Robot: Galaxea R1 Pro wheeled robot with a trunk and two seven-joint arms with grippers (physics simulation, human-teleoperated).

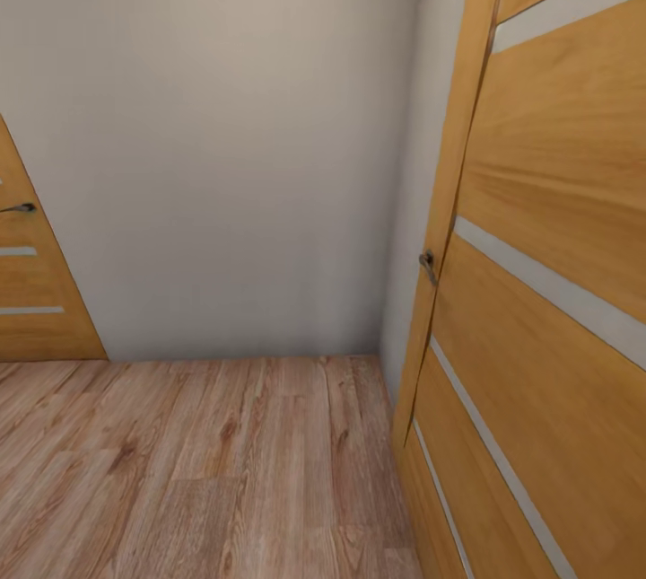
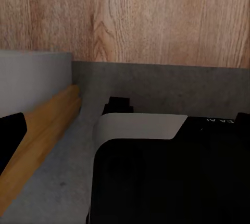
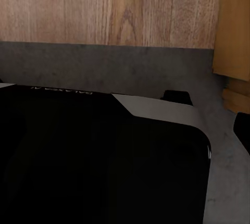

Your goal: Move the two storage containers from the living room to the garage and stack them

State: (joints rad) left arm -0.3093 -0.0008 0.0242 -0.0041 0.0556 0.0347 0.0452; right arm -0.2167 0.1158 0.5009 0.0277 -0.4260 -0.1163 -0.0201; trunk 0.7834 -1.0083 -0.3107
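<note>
The two storage containers are out of view. In the head view I face a pale wall (image 1: 224,157) at the end of a light wood plank floor (image 1: 206,471). Under the left wrist camera, dark grey concrete floor (image 2: 156,83) meets wood planks (image 2: 130,15) at a straight seam. The right wrist view has the same seam, with concrete (image 3: 104,65) below the planks (image 3: 104,5). My black and white base (image 2: 172,172) (image 3: 104,156) stands over the concrete. A dark finger (image 2: 10,135) of the left gripper and one finger (image 3: 242,130) of the right gripper poke in at the edges.
An open wooden door (image 1: 547,292) with pale stripes and a metal handle (image 1: 428,267) stands close on the right. Another striped door (image 1: 36,292) is at the far left. Wooden door-frame pieces (image 2: 41,130) (image 3: 232,31) lie close beside my base.
</note>
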